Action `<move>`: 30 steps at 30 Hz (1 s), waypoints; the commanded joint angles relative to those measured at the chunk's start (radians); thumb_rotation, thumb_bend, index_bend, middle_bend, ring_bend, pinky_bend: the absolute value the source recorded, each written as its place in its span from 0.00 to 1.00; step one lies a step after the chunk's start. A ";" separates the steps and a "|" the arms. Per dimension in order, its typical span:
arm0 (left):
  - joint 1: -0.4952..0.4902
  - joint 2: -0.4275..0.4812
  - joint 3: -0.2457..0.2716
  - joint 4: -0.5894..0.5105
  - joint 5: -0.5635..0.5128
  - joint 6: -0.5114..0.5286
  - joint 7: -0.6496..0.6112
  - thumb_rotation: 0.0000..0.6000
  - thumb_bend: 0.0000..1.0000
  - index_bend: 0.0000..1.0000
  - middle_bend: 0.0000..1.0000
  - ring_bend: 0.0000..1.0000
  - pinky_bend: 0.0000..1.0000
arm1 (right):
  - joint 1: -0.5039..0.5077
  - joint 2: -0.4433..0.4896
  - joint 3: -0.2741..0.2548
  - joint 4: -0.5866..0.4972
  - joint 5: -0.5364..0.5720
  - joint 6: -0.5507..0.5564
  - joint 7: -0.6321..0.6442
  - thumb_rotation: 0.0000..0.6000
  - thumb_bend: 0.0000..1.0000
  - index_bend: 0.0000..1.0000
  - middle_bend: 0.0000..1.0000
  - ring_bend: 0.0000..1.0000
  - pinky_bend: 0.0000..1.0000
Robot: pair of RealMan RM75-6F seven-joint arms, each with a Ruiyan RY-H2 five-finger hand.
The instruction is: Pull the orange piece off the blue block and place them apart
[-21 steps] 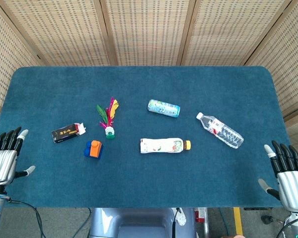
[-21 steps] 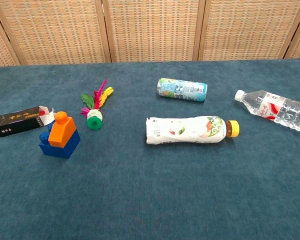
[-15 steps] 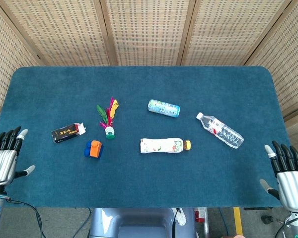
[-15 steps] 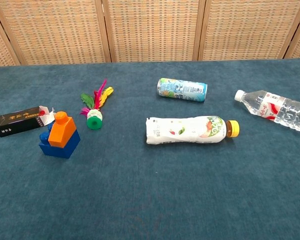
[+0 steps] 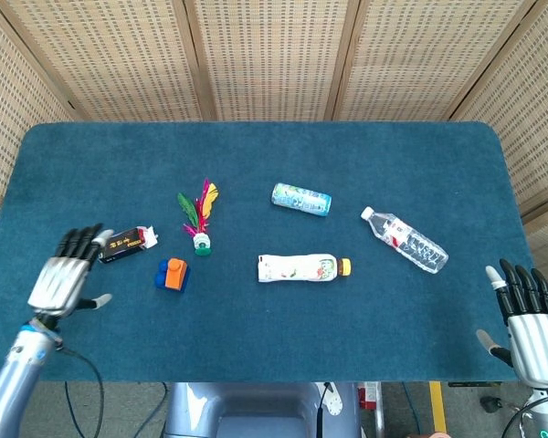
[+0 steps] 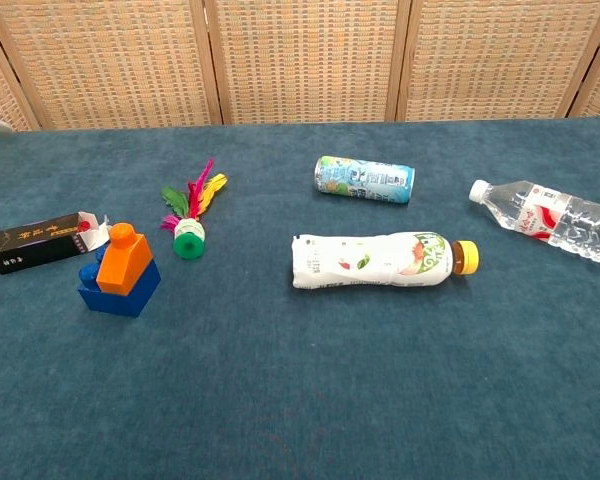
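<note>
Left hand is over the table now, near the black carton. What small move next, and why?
Probably carry the left hand, open and holding nothing, toward the small orange plastic piece, which sits on the blue plastic block just beyond the hand. The right hand hangs open at the table's right edge.

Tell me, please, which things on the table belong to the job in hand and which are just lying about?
For the job:
- orange piece, seated on top of the blue block
- left hand, open, nearest them

Lying about:
- black carton
- feather shuttlecock
- can
- white drink bottle
- clear water bottle
</note>
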 commanded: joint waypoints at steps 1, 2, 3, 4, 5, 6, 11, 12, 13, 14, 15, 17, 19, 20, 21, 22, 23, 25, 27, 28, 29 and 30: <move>-0.153 -0.108 -0.048 0.121 -0.086 -0.222 -0.023 1.00 0.00 0.01 0.02 0.00 0.00 | 0.000 0.000 0.002 0.002 0.003 -0.001 0.003 1.00 0.00 0.00 0.00 0.00 0.00; -0.169 -0.121 -0.051 0.136 -0.097 -0.248 -0.028 1.00 0.00 0.02 0.03 0.00 0.00 | 0.000 0.000 0.002 0.002 0.005 -0.001 0.004 1.00 0.00 0.00 0.00 0.00 0.00; -0.185 -0.135 -0.054 0.151 -0.108 -0.274 -0.029 1.00 0.00 0.04 0.04 0.00 0.00 | 0.000 0.000 0.003 0.003 0.007 -0.002 0.006 1.00 0.00 0.00 0.00 0.00 0.00; -0.200 -0.146 -0.057 0.165 -0.119 -0.295 -0.024 1.00 0.00 0.04 0.05 0.00 0.00 | 0.001 -0.001 0.004 0.004 0.008 -0.003 0.007 1.00 0.00 0.00 0.00 0.00 0.00; -0.217 -0.159 -0.061 0.177 -0.135 -0.318 -0.017 1.00 0.00 0.05 0.05 0.00 0.00 | 0.001 -0.001 0.005 0.006 0.010 -0.005 0.009 1.00 0.00 0.00 0.00 0.00 0.00; -0.227 -0.166 -0.063 0.181 -0.143 -0.329 -0.010 1.00 0.00 0.05 0.06 0.00 0.00 | 0.002 -0.001 0.006 0.006 0.011 -0.006 0.010 1.00 0.00 0.00 0.00 0.00 0.00; -0.263 -0.193 -0.068 0.180 -0.193 -0.356 0.034 1.00 0.00 0.07 0.11 0.00 0.00 | 0.004 -0.003 0.007 0.009 0.015 -0.012 0.017 1.00 0.00 0.00 0.00 0.00 0.00; -0.272 -0.196 -0.069 0.180 -0.209 -0.357 0.054 1.00 0.00 0.08 0.12 0.00 0.00 | 0.004 -0.003 0.007 0.009 0.015 -0.011 0.019 1.00 0.00 0.00 0.00 0.00 0.00; -0.277 -0.199 -0.069 0.179 -0.220 -0.357 0.066 1.00 0.00 0.09 0.12 0.00 0.00 | 0.004 -0.003 0.007 0.010 0.014 -0.010 0.021 1.00 0.00 0.00 0.00 0.00 0.00; -0.281 -0.201 -0.071 0.178 -0.232 -0.358 0.076 1.00 0.00 0.10 0.14 0.00 0.00 | 0.004 -0.003 0.008 0.010 0.014 -0.010 0.022 1.00 0.00 0.00 0.00 0.00 0.00; -0.288 -0.203 -0.073 0.173 -0.253 -0.362 0.084 1.00 0.00 0.11 0.15 0.00 0.00 | 0.003 -0.003 0.008 0.011 0.014 -0.009 0.025 1.00 0.00 0.00 0.00 0.00 0.00; -0.295 -0.202 -0.076 0.164 -0.279 -0.368 0.090 1.00 0.00 0.14 0.16 0.00 0.00 | 0.003 -0.003 0.009 0.011 0.015 -0.008 0.028 1.00 0.00 0.00 0.00 0.00 0.00; -0.301 -0.198 -0.077 0.152 -0.297 -0.366 0.097 1.00 0.00 0.16 0.17 0.00 0.00 | 0.002 -0.002 0.010 0.013 0.018 -0.008 0.033 1.00 0.00 0.00 0.00 0.00 0.00; -0.303 -0.195 -0.076 0.146 -0.305 -0.364 0.101 1.00 0.00 0.16 0.17 0.00 0.00 | 0.002 -0.002 0.011 0.013 0.019 -0.007 0.036 1.00 0.00 0.00 0.00 0.00 0.00; -0.304 -0.193 -0.074 0.142 -0.311 -0.362 0.104 1.00 0.00 0.17 0.18 0.00 0.00 | 0.003 -0.002 0.012 0.014 0.019 -0.007 0.039 1.00 0.00 0.00 0.00 0.00 0.00; -0.306 -0.190 -0.072 0.138 -0.318 -0.358 0.109 1.00 0.00 0.18 0.18 0.00 0.00 | 0.003 -0.002 0.013 0.015 0.020 -0.008 0.042 1.00 0.00 0.00 0.00 0.00 0.00; -0.307 -0.189 -0.070 0.136 -0.322 -0.356 0.112 1.00 0.00 0.19 0.19 0.00 0.00 | 0.003 -0.002 0.013 0.016 0.020 -0.008 0.044 1.00 0.00 0.00 0.00 0.00 0.00; -0.308 -0.188 -0.065 0.133 -0.329 -0.350 0.116 1.00 0.00 0.23 0.23 0.00 0.00 | 0.004 -0.002 0.013 0.017 0.021 -0.011 0.049 1.00 0.00 0.00 0.00 0.00 0.00; -0.309 -0.193 -0.063 0.133 -0.329 -0.341 0.114 1.00 0.00 0.27 0.28 0.00 0.00 | 0.005 -0.002 0.014 0.018 0.023 -0.012 0.054 1.00 0.00 0.00 0.00 0.00 0.00; -0.309 -0.196 -0.062 0.134 -0.326 -0.334 0.111 1.00 0.00 0.28 0.28 0.00 0.00 | 0.005 -0.002 0.014 0.019 0.022 -0.011 0.056 1.00 0.00 0.00 0.00 0.00 0.00; -0.308 -0.200 -0.060 0.136 -0.323 -0.326 0.110 1.00 0.00 0.29 0.30 0.00 0.00 | 0.004 -0.002 0.015 0.020 0.022 -0.009 0.057 1.00 0.00 0.00 0.00 0.00 0.00; -0.307 -0.202 -0.059 0.137 -0.323 -0.321 0.110 1.00 0.00 0.30 0.31 0.00 0.00 | 0.005 -0.003 0.015 0.021 0.021 -0.008 0.058 1.00 0.00 0.00 0.00 0.00 0.00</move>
